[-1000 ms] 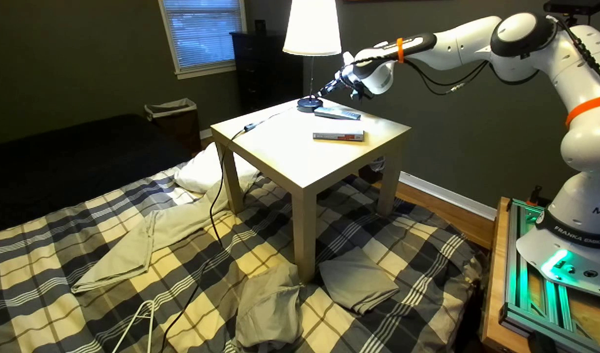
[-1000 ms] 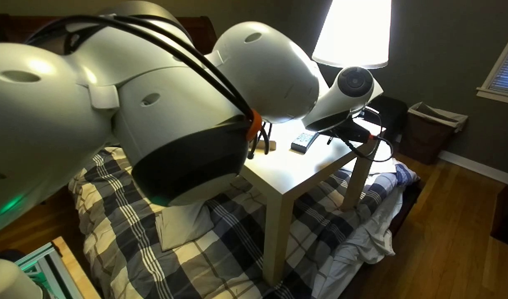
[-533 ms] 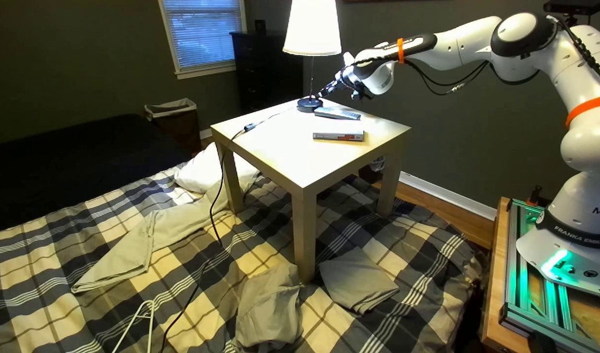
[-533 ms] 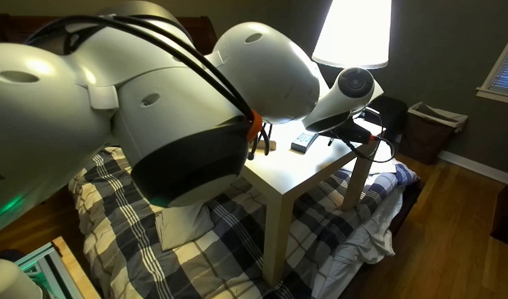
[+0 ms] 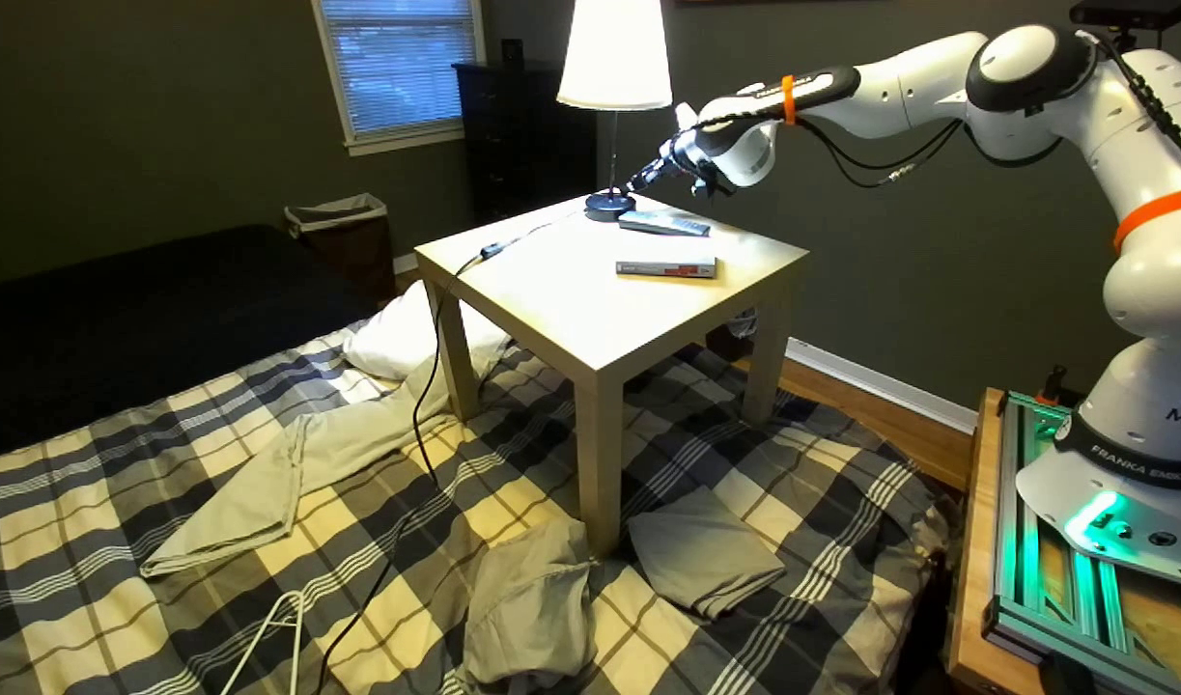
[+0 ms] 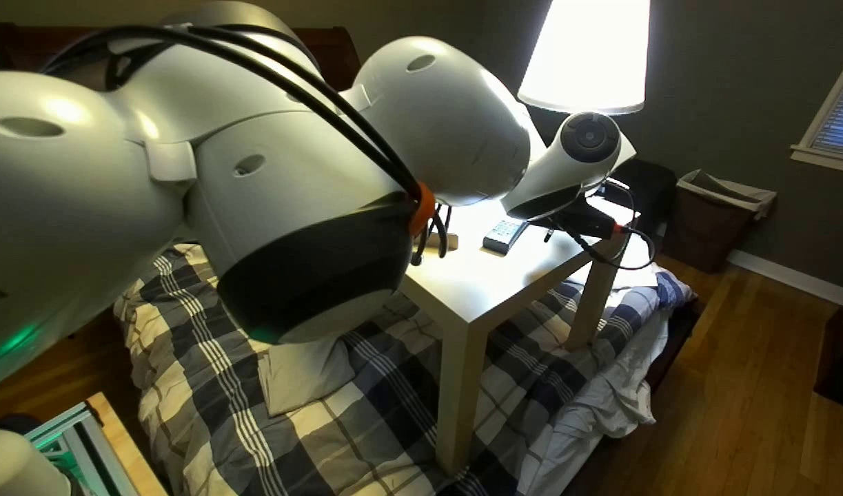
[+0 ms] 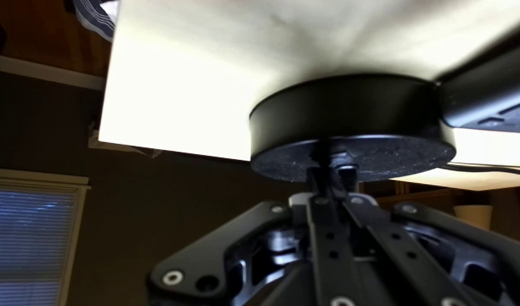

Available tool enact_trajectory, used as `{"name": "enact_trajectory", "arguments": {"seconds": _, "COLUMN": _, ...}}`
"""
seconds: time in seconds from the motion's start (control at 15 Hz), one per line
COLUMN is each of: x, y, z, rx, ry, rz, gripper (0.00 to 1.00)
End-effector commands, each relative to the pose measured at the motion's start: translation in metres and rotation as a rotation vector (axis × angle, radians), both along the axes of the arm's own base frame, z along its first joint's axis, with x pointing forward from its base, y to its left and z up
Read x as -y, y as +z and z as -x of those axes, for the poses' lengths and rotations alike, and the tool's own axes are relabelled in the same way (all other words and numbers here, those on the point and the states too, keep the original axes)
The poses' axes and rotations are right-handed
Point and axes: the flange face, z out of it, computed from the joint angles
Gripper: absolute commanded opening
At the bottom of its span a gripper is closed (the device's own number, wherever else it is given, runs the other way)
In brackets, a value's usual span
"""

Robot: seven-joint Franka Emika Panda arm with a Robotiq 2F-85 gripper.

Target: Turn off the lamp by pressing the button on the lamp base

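The lamp has a lit white shade (image 5: pixel 614 53), which also shows in the other exterior picture (image 6: pixel 586 55), and a thin dark stem (image 5: pixel 613 145). Its dark round lamp base (image 5: pixel 607 209) stands on the table. In the wrist view the lamp base (image 7: pixel 349 112) appears upside down above the jaws. My gripper (image 7: pixel 332 172) is shut, with its fingertips at the top face of the base near the middle. I cannot tell whether they press on it. No button is clearly visible; the fingertips cover that spot. In an exterior view my gripper (image 5: pixel 631 186) reaches the base from the right.
A grey remote (image 5: pixel 663 225) lies right beside the base and also shows in the wrist view (image 7: pixel 489 97). A thin box (image 5: pixel 665 268) lies on the light table (image 5: pixel 551 294). The lamp cord with an inline piece (image 5: pixel 492 251) runs over the table edge.
The wrist has dropped very slightly since one second ago and looks still over the last half second. The lamp stays lit and in place.
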Motion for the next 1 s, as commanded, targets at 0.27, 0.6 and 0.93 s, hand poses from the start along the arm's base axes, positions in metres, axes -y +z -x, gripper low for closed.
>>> {"name": "enact_trajectory", "arguments": {"seconds": 0.27, "x": 0.008, "y": -0.027, "z": 0.005, "rx": -0.082, "ry": -0.020, "rz": -0.050, "gripper": 0.00}}
{"name": "enact_trajectory", "arguments": {"seconds": 0.6, "x": 0.009, "y": -0.035, "z": 0.005, "rx": -0.104, "ry": -0.052, "rz": -0.100, "gripper": 0.00}}
{"name": "enact_trajectory", "arguments": {"seconds": 0.93, "x": 0.009, "y": -0.023, "z": 0.005, "rx": -0.096, "ry": -0.071, "rz": -0.120, "gripper": 0.00}}
